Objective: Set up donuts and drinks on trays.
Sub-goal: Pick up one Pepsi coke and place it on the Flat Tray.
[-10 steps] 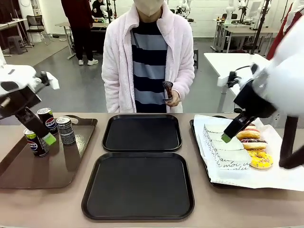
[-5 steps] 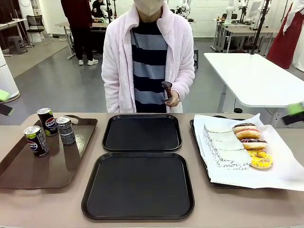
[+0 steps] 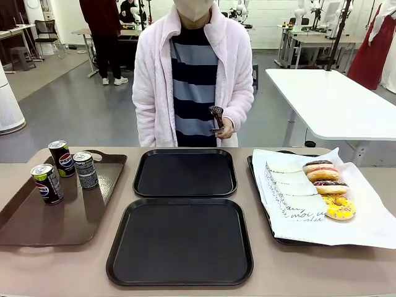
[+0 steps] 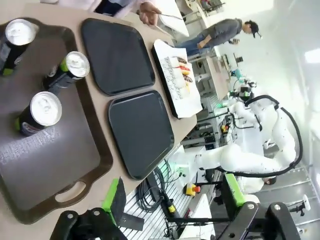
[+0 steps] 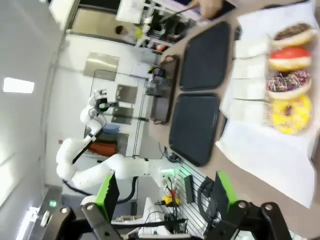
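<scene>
Donuts (image 3: pixel 328 187), four in a row, lie on white paper (image 3: pixel 365 229) at the table's right. From far to near they are dark-glazed, red-glazed, dark-sprinkled, and the yellow donut (image 3: pixel 339 207) closest to the robot. Three Pepsi cans (image 3: pixel 61 158) stand upright on the glossy brown tray (image 3: pixel 37 226) at the left. Between them the far black tray (image 3: pixel 185 173) and the near black tray (image 3: pixel 180 241) lie bare, so nothing seems set up yet.

The left gripper (image 4: pixel 172 197) hangs high off the brown tray's near end, green pads spread wide and empty. The right gripper (image 5: pixel 166 192) is likewise spread and empty, high above the donut side. Across the table the person's hand (image 3: pixel 224 129) holds a small dark tool.

Each arm would best serve its own side. The left should come down square over one can and close on the body, not the rim. The right should pinch a donut gently across its ring so it isn't crushed.
</scene>
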`<state>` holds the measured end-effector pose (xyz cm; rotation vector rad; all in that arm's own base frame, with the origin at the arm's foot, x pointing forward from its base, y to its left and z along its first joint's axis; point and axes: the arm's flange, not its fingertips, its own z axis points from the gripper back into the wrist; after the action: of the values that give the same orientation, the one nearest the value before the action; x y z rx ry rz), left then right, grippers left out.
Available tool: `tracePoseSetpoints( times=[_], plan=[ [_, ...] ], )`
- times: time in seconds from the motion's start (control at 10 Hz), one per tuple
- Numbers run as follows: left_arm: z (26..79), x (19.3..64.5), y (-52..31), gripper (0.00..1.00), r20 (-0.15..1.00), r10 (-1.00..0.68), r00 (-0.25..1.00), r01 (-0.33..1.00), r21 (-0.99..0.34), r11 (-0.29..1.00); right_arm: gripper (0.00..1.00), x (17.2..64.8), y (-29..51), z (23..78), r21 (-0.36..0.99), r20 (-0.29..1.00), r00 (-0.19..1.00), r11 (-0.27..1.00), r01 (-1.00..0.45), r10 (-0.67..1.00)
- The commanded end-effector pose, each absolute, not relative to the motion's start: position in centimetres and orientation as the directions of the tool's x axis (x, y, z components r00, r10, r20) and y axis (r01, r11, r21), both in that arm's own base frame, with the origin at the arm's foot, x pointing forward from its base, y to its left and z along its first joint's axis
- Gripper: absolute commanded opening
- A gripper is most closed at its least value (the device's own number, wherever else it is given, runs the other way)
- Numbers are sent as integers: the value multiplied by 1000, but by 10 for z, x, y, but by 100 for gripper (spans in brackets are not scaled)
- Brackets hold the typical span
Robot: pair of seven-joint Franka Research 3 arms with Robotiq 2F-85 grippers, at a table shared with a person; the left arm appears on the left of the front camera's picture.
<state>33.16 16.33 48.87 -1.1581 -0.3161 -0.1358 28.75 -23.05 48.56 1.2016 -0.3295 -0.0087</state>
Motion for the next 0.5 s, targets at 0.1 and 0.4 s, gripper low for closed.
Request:
tracePoseSetpoints(
  times=[0.1,0.4],
  plan=[
    [472,337,189,100,278,121,953,218,-905,364,100,288,-263,467,872,188,965,483,-77,-185],
    [449,336,213,100,207,203,957,121,-922,369,100,289,-289,441,866,109,959,499,38,-261]
  ],
)
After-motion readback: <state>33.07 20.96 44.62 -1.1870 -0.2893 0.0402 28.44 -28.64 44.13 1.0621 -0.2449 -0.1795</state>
